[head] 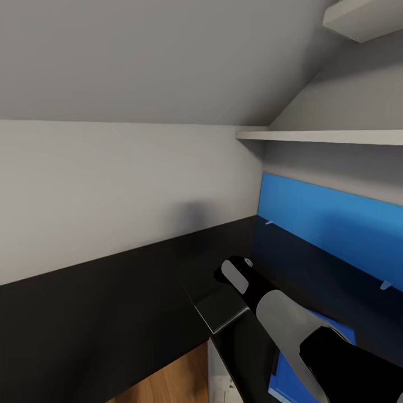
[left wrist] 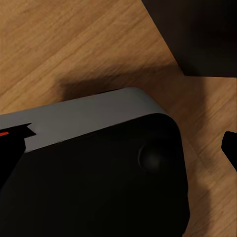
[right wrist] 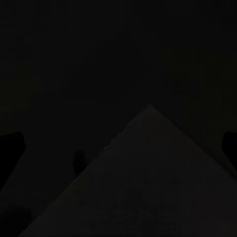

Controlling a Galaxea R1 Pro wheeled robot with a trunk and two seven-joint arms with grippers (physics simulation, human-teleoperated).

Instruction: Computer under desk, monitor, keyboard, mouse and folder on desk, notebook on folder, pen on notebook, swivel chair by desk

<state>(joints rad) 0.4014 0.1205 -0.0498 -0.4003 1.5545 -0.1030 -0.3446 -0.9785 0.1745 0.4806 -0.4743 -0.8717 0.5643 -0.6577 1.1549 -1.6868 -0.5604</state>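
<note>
Head view: grey wall (head: 112, 184) at left, with the glossy black counter (head: 101, 313) running below it. A strip of wood floor (head: 173, 380) shows under the counter edge. A flat dark slab (head: 221, 307) with a pale sheen lies at the counter's inner corner; can't tell what it is. The right tool (head: 235, 271) reaches out over the counter just beyond the slab. The blue back panel (head: 330, 224) stands at the right with white wall shelves (head: 330, 136) above. The blue folder (head: 288, 380) lies flat on the counter, partly under the right forearm.

Left wrist view: a grey-and-black rounded-corner casing (left wrist: 98, 163) sits over the wood floor with a red mark at its edge; can't tell what it is. Both dark fingertips (left wrist: 230, 148) of the left tool show, wide apart.

Right wrist view: very dark. Fingertips (right wrist: 11, 148) are spread wide apart, with a faint flat corner between them.
</note>
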